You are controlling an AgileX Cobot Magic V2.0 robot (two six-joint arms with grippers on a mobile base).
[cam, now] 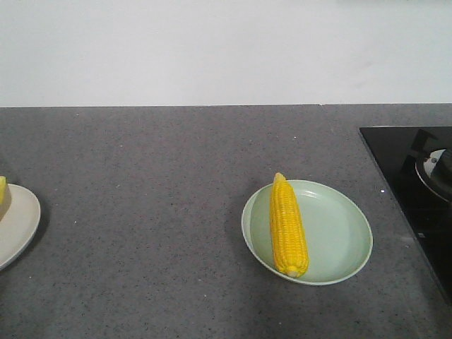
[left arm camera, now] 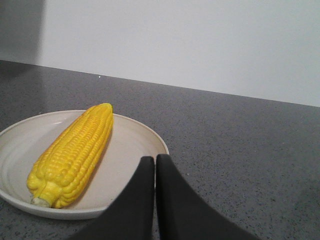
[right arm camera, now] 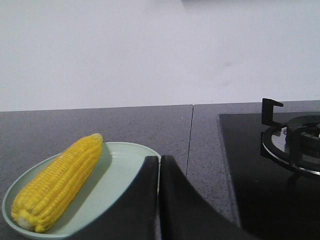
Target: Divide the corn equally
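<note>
On the grey bench (cam: 155,212), one corn cob (cam: 288,224) lies in the green plate (cam: 339,233), along the plate's side away from the stove (cam: 417,191), tip pointing to the wall. Second cob (left arm camera: 72,152) lies in the beige plate (left arm camera: 135,145), which sits at the frame edge in the front view, well apart from the green plate. One cob per plate, so the split looks equal, task likely done. Left claw (left arm camera: 155,167) is pressed together, empty, low just beside the beige plate's rim. Right claw (right arm camera: 159,167) also together, empty, held back short of the green plate. Bare bench between the plates gives open room; the stove edge limits the right arm's outward swing.
</note>
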